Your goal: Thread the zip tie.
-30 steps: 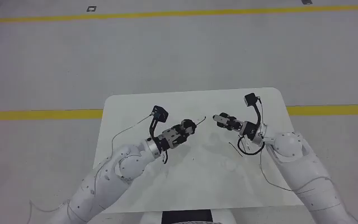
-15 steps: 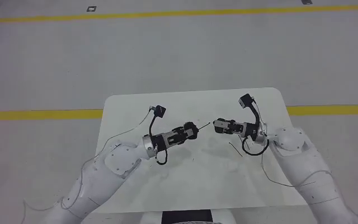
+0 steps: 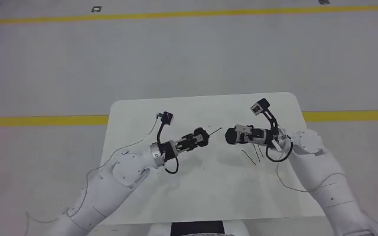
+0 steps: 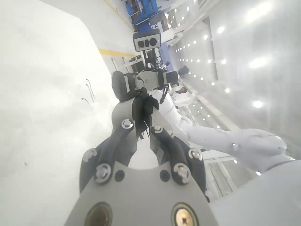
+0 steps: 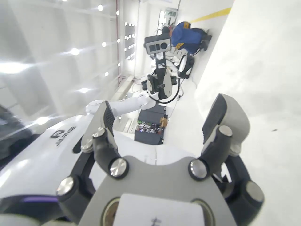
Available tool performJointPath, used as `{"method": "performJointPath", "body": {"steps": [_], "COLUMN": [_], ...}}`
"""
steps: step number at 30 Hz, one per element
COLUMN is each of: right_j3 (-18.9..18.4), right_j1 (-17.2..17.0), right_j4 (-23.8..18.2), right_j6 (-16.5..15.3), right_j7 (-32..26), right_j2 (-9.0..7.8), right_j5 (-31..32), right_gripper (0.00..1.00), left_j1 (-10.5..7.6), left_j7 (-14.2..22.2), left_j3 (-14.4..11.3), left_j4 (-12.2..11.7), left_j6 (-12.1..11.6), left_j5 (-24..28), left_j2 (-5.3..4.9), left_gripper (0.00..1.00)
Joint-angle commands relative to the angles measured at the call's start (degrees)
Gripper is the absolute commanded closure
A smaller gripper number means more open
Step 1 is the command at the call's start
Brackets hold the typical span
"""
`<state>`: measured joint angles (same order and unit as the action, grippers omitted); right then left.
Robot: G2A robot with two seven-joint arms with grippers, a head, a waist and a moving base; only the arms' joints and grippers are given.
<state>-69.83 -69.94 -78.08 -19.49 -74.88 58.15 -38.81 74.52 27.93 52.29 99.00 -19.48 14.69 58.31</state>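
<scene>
Facing one another above the middle of the white table (image 3: 177,112), the left gripper (image 3: 204,135) and the right gripper (image 3: 229,136) are shown near each other but apart, with a gap left between their tips. The left gripper is seen pressed together on a thin black zip tie (image 3: 215,130), which is pinched between the dark fingers (image 4: 135,109). The free end of the tie is seen in the top view projecting beyond the fingertips as a slender line, directed toward the right gripper and raised off the table surface. No contact between that end and the right gripper is seen. The right gripper is spread wide: in the right wrist view its two ribbed pads (image 5: 108,116) are held well apart and nothing is held between them. Several loose zip ties (image 3: 254,154) are laid flat on the table just beside the right arm, on the side nearer the robot; they are shown roughly parallel to one another, and in the left wrist view their small heads are seen at one end. These loose ties are seen not to touch each other. A yellow floor line (image 3: 53,120) is seen running behind the table on both sides
</scene>
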Motion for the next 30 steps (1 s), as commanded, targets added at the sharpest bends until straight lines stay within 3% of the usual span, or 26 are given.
{"method": "performJointPath", "body": {"steps": [1, 5, 7, 13, 18, 22, 30], "right_j3": [0.6, 5.0, 5.0, 5.0, 5.3, 6.7, 10.4], "right_j1": [1.1, 2.9, 2.9, 2.9, 2.1, 2.9, 4.9], "right_j4": [1.9, 2.5, 2.5, 2.5, 1.9, 2.9, 4.8], "right_j6": [0.0, 0.0, 0.0, 0.0, 2.0, 2.6, 3.5], "right_j7": [-4.8, -4.8, -4.8, -4.8, -4.8, -4.8, -4.8], "right_j2": [0.36, 0.52, 0.52, 0.52, 0.83, 0.88, 0.52], "right_j5": [-3.3, -5.8, -5.8, -5.8, -11.1, -15.5, -21.0], "right_gripper": [0.0, 0.0, 0.0, 0.0, 0.0, 0.0, 0.0], "left_j1": [0.15, 0.47, -0.19, -0.19, -0.04, -0.37, -0.71], "left_j7": [1.4, 4.2, 4.8, 4.8, 7.3, 12.6, 17.1], "left_j3": [0.5, 1.4, 2.2, 2.2, 1.4, 1.3, 1.8], "left_j4": [0.0, 0.0, 0.2, 0.2, -0.2, -1.7, -4.3], "left_j6": [0.0, 0.0, 0.0, 0.0, 0.2, 0.0, 0.0], "left_j5": [2.0, 5.6, 2.2, 2.2, 7.2, 13.0, 17.3], "left_j2": [0.16, 0.64, 0.68, 0.68, 0.93, 1.0, 1.28], "left_gripper": [1.0, 1.0, 1.0, 1.0, 1.0, 1.0, 1.0]}}
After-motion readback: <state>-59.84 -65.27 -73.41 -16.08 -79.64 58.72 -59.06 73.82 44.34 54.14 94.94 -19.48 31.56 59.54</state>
